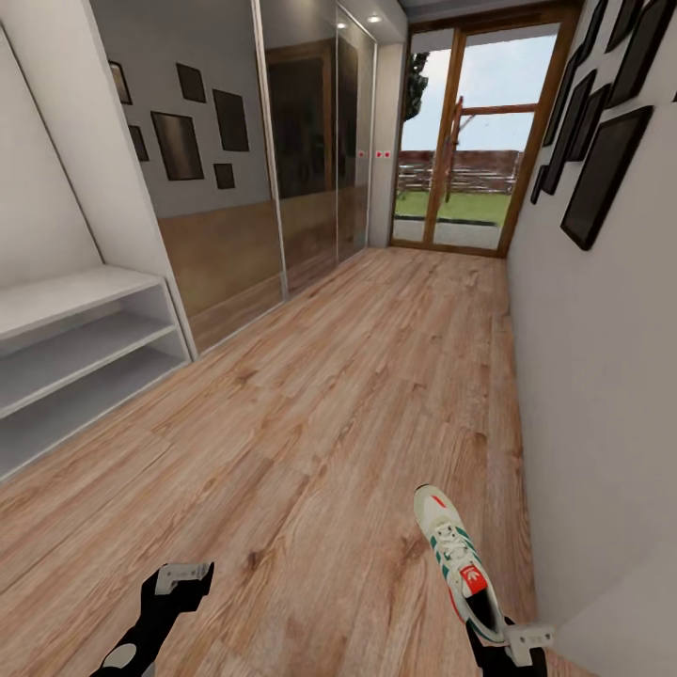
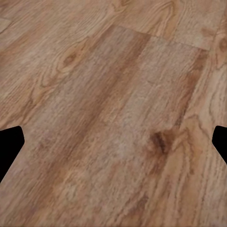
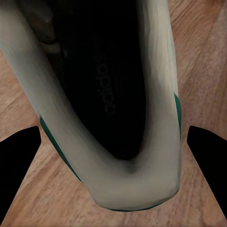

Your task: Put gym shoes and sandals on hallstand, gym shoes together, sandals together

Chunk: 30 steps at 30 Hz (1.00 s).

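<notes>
A white lace-up gym shoe with green side stripes and a red-orange tongue label [image 1: 458, 562] is held above the light brown wood-grain plank floor [image 1: 320, 423] at the lower right of the head view, toe pointing up the corridor. The right gripper [image 1: 512, 649] sits at its heel, already gripping the shoe. The right wrist view adds what the head view lacks: the shoe's dark insole and heel rim [image 3: 137, 189] lie between fingers clamped on the shoe's sides. The left gripper [image 1: 179, 588] hangs over bare planks, spread wide and empty. The pale grey-white hallstand with open shelves [image 1: 85, 348] stands at mid left, well apart.
</notes>
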{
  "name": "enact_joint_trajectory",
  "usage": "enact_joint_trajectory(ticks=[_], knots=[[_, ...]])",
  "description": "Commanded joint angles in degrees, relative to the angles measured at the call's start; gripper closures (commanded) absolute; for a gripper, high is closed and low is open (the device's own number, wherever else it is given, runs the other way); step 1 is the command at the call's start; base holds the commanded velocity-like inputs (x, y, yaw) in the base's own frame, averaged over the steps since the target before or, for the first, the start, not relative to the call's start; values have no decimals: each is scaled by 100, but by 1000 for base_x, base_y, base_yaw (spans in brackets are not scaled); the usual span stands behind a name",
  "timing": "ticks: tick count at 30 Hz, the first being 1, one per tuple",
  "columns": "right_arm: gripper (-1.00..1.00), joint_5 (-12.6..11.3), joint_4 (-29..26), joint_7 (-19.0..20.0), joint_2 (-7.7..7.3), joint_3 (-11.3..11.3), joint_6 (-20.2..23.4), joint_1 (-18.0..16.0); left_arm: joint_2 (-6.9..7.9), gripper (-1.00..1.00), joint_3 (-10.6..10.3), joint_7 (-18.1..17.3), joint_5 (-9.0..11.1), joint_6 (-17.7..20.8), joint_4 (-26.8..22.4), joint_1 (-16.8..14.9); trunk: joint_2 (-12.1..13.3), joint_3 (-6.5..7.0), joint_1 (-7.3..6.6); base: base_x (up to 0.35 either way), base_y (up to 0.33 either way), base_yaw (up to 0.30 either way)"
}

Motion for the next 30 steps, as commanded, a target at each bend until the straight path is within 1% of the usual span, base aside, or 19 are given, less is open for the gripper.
enact_joint_trajectory(ticks=[1,15,19,30], knots=[[100,44,2,49,1,-40,-22,-4,6,-100,-42,-1,60,-22,5,-4,-2,-5,-1,7,-4,3],[100,44,27,28,-12,-40,-28,-4,6,-100,-42,7,66,-18,14,-4,-2,-5,-1,1,-1,5],[100,44,28,18,12,-40,-35,-4,6,-100,-42,8,69,-14,15,-4,-2,-5,-1,0,0,200],[100,44,36,12,27,-40,-36,-4,0,-100,-42,8,69,-20,16,-4,-2,-5,-1,0,0,272]])
